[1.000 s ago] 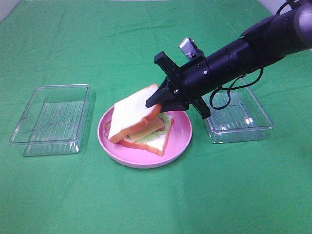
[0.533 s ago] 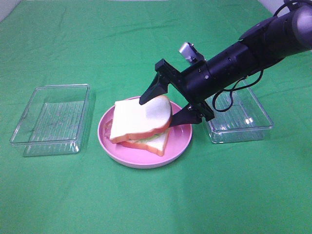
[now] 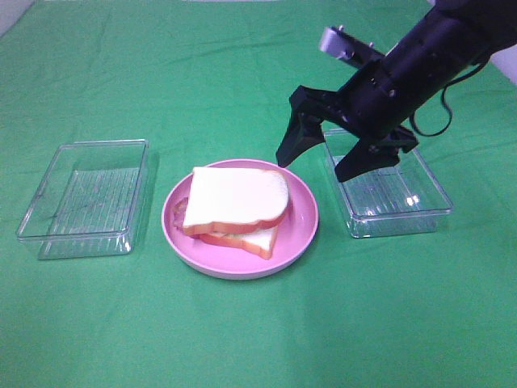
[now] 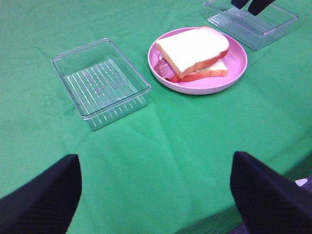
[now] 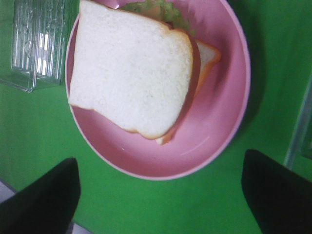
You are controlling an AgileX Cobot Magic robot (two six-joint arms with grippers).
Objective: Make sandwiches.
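The sandwich (image 3: 234, 212) lies stacked on the pink plate (image 3: 303, 230). A white bread slice (image 3: 238, 196) lies flat on top, over a second slice, with a bit of bacon (image 4: 163, 71) and lettuce (image 5: 156, 9) peeking out at the edges. My right gripper (image 3: 317, 166) hangs open above the plate's far right side, apart from the bread and holding nothing. In the right wrist view the top slice (image 5: 131, 68) lies beyond the spread right gripper (image 5: 161, 200). My left gripper (image 4: 156, 202) stands open over the near table edge, far from the plate (image 4: 234, 73).
A clear ribbed tray (image 3: 85, 198) sits left of the plate, and another clear tray (image 3: 392, 194) sits right of it, partly under my right arm. Green cloth covers the table, whose front edge shows in the left wrist view.
My right gripper opened and let go of the top bread slice, which settled flat on the stack. The gripper then rose and drew back to the right.
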